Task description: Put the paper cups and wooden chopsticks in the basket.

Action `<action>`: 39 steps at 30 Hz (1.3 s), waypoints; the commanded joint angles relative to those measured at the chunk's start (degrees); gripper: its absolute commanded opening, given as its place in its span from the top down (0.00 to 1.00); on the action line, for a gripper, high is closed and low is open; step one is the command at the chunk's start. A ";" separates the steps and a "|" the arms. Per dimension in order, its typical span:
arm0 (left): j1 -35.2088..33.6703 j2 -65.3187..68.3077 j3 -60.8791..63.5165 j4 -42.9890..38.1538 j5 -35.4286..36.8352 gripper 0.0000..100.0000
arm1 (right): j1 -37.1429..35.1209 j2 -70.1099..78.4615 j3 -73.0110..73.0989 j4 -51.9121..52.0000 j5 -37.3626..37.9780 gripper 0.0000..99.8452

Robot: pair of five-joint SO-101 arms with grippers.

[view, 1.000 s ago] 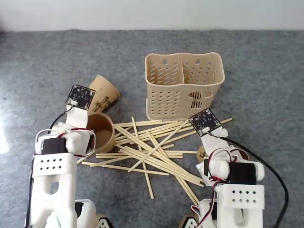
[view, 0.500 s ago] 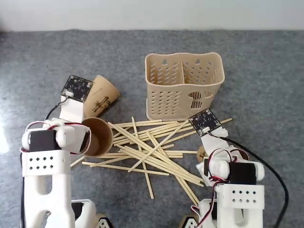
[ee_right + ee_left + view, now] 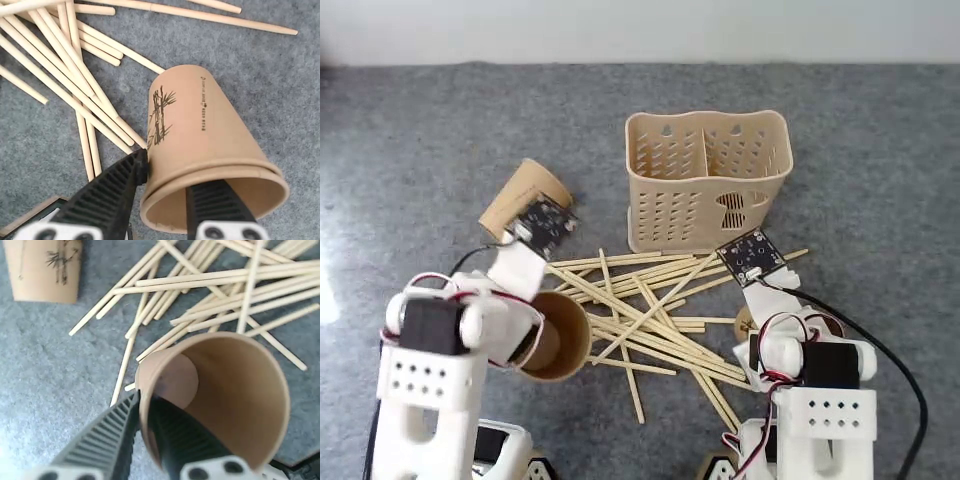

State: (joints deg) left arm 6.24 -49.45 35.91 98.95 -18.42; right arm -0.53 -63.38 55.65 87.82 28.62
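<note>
Pinching a paper cup [image 3: 220, 390] by its thin rim short of the basket [image 3: 680, 215], the left gripper [image 3: 144, 402] is probably risking slippage; the right gripper [image 3: 170, 170] is straddling a second cup [image 3: 200, 120], fingers spread.

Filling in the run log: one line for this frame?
left tool shut on paper cup rim | right tool open astride second cup rim | third cup lying on side | chopsticks scattered on table | basket upright
</note>
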 commanded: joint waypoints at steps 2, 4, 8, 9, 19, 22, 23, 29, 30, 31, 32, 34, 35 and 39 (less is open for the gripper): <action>2.29 -2.46 -0.48 0.62 -1.14 0.99 | 0.75 -0.66 -0.35 0.31 -0.18 0.89; 2.46 -2.55 -0.40 0.62 -2.55 0.99 | 0.75 -0.66 -0.35 0.22 -0.18 0.89; 6.59 -2.37 1.54 0.88 -6.24 0.99 | 0.75 -0.57 -0.35 0.22 -0.18 0.89; 7.91 -2.29 2.42 0.88 -6.95 0.99 | 0.75 -0.57 -0.35 0.22 -0.18 0.89; 14.68 -2.29 7.16 0.09 -11.43 0.99 | 0.75 -0.57 -0.35 0.22 -0.18 0.89; 15.47 -2.29 11.12 -2.46 -12.13 0.99 | 0.75 -0.57 -0.35 0.22 -0.18 0.89; 15.21 -2.29 11.74 -3.34 -12.13 0.99 | 0.75 -0.57 -0.35 0.22 -0.18 0.89; 14.95 -2.29 11.74 -3.87 -12.04 0.97 | 0.75 -0.57 -0.35 0.22 -0.18 0.89; 14.07 -2.29 11.74 -3.87 -12.04 0.94 | 0.75 -0.57 -0.35 0.22 -0.18 0.89; 12.66 -2.29 11.74 -4.22 -11.96 0.90 | 0.75 -0.57 -0.35 0.22 -0.18 0.89; 10.90 -2.29 11.65 -4.57 -11.87 0.86 | 0.75 -0.57 -0.35 0.22 -0.18 0.89; 7.03 -2.29 11.65 -6.15 -10.02 0.78 | 0.75 -0.57 -0.35 0.22 -0.18 0.89; 4.84 -2.64 11.65 -7.12 -8.79 0.75 | 0.75 -0.57 -0.35 0.22 -0.18 0.89; -2.55 -2.73 10.51 -10.99 -7.82 0.73 | 0.66 -0.57 -0.35 0.22 -0.18 0.89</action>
State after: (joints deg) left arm 8.35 -51.03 48.04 90.86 -27.21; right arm -0.53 -63.38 55.65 87.82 28.62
